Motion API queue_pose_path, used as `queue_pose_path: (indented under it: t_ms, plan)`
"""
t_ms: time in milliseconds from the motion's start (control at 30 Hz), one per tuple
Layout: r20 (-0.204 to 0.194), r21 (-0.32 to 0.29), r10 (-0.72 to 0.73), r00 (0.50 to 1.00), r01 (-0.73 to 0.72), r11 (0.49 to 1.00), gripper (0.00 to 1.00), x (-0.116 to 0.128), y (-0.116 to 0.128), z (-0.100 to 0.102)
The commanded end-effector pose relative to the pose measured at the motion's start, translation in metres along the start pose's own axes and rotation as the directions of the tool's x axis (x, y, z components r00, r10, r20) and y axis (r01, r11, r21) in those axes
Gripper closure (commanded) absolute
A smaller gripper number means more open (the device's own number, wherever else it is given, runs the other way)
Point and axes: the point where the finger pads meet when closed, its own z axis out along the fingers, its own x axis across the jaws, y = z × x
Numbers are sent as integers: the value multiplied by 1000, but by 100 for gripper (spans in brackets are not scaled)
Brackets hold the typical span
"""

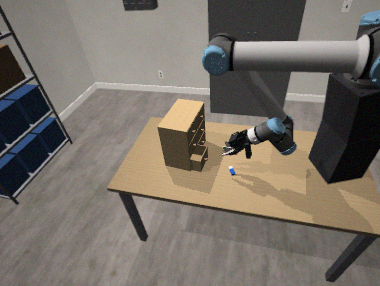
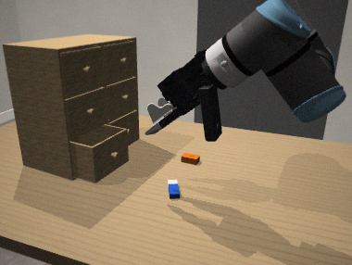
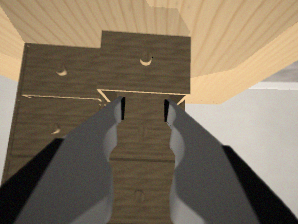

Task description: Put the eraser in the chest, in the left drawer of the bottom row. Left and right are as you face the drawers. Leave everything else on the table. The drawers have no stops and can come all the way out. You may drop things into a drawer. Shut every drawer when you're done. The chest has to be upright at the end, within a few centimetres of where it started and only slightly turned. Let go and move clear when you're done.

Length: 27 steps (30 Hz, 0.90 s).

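Observation:
The wooden chest point(image 1: 182, 135) stands upright on the table's left part, also seen in the exterior view point(image 2: 69, 102). Its bottom-row left drawer point(image 2: 99, 155) is pulled partly out, its top open; it also shows in the top view point(image 1: 199, 159) and in the wrist view point(image 3: 144, 60). The other drawers are shut. The blue and white eraser point(image 2: 173, 189) lies flat on the table in front of the chest, also in the top view point(image 1: 231, 170). My gripper point(image 2: 155, 125) hovers above the table a short way from the open drawer, pointing at the chest point(image 3: 144, 105), fingers narrowed with nothing between them.
A small orange block point(image 2: 191, 158) lies on the table just behind the eraser, below my gripper. The robot's dark base point(image 1: 350, 130) stands at the table's right. A shelf with blue bins point(image 1: 20, 130) stands on the floor at the left.

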Motion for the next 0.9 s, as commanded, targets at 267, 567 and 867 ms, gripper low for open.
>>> queue_pose_path:
  t_ms: [267,567,867]
  plan:
    - [0,90,0,1000,0,996,80,-1,3,-14]
    - [0,171,0,1000,0,985,80,-1,5,-26]
    - [0,288,0,1000,-1,958,80,-1,8,-44]
